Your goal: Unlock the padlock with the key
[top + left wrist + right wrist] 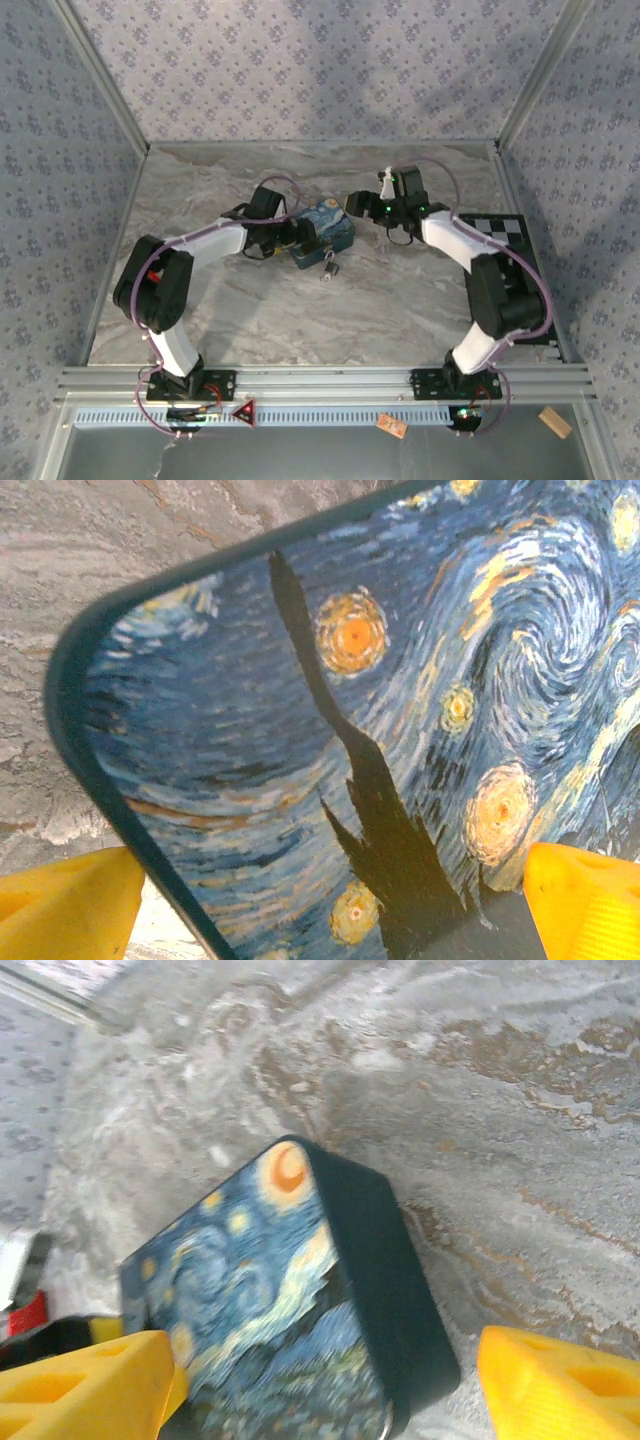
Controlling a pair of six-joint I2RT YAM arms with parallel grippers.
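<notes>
Yellow-padded left gripper [300,238], top view: sits at the left end of the blue swirl-painted box [325,230], on the grey marbled tabletop [250,310]. Left wrist view: jaws spread wide, one pad [60,905] at each lower corner, box lid btwn and ahead of them; nothing pinched.

Tiny padlock [328,267], dark blocky body w/ silvery loop: lies on the tabletop just beside the box's near side, i.e. toward the arm bases and slightly right of the left gripper. It is apart from both grippers. Long axis appears approx. near–far, loop end toward the box; too small to be sure.

Right gripper [365,207], top view: at the box's far-right corner, so the padlock lies beyond the box from it, on the near side. Right wrist view: jaws likewise spread, pads [80,1390] at the lower corners, box below and btwn; nothing held.

Judgement: the left gripper is nearer the padlock w/ an unobstructed line. The right would have to reach over or round the box.
</notes>
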